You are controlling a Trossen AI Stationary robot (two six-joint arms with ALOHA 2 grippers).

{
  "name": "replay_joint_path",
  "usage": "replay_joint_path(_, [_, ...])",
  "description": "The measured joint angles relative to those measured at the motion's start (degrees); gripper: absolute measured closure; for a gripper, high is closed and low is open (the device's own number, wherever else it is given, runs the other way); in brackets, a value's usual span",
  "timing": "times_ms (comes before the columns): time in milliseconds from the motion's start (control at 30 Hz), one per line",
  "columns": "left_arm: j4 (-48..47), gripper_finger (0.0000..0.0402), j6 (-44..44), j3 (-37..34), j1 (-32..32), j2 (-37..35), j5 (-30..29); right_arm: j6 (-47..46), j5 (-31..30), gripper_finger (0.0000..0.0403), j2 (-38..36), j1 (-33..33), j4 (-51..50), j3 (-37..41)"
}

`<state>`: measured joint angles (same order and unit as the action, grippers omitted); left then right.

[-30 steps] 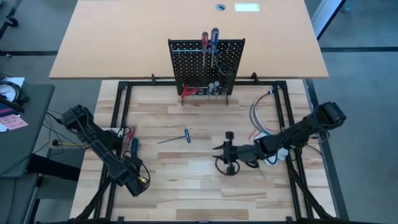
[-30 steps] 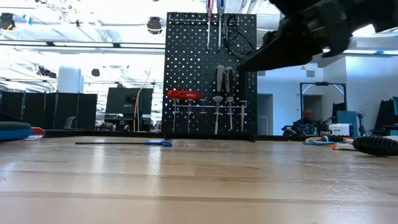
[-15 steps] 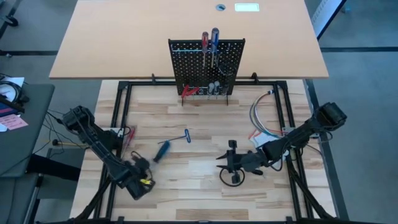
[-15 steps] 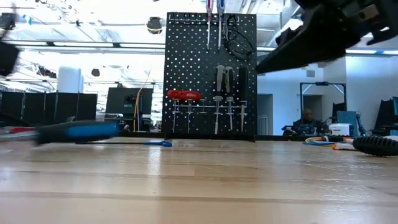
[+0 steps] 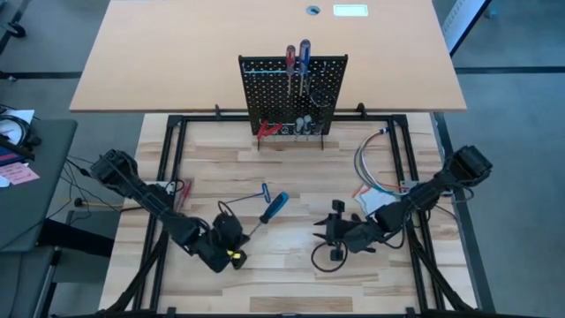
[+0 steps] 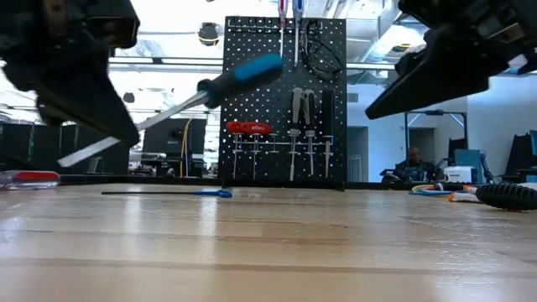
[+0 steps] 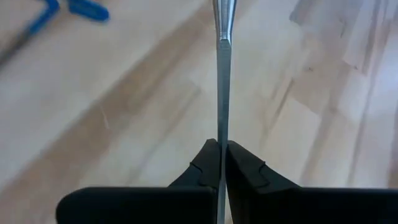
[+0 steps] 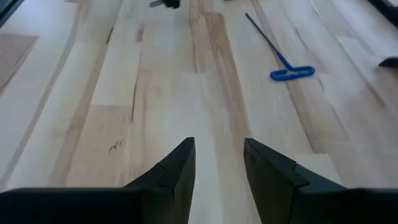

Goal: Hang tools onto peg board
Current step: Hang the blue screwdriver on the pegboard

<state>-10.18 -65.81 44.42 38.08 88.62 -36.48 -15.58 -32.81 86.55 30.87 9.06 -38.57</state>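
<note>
Steel shaft pinched tight in my left end effector (image 5: 231, 240), near-left, so the blue-handled screwdriver (image 5: 277, 205) rides tilted clear of the worktop (image 5: 291, 274) for carrying. My right end effector (image 5: 335, 231) waits near-right, fingers apart, empty. Far centre stands the peg board (image 5: 265, 93), its hooks my target.

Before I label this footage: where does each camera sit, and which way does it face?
High: overhead, looking down; both arms, peg board.
Low: tabletop height, facing the peg board; arms enter from above.
Left wrist: left tool shut on screwdriver shaft.
Right wrist: open right tool above the table.
High and low share the blue-handled screwdriver.
</note>
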Motion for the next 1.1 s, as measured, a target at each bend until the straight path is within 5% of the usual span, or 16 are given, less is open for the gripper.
replay_joint_path(700, [17.1,0.0401,33.0,0.0,-4.6,-0.1,-23.7,-17.4,-3.9,0.0260,0.0,5.1,-2.9,4.0])
replay_joint_path(867, [22.2,0.0401,39.2,-0.7,-7.0,-0.1,-23.8,-17.6,-4.6,0.0260,0.0,5.1,-2.7,4.1])
replay_joint_path(1100, [36.7,0.0401,48.4,-5.7,-9.9,-0.1,-16.4,-18.5,-5.1,0.0260,0.0,6.5,-2.6,4.1])
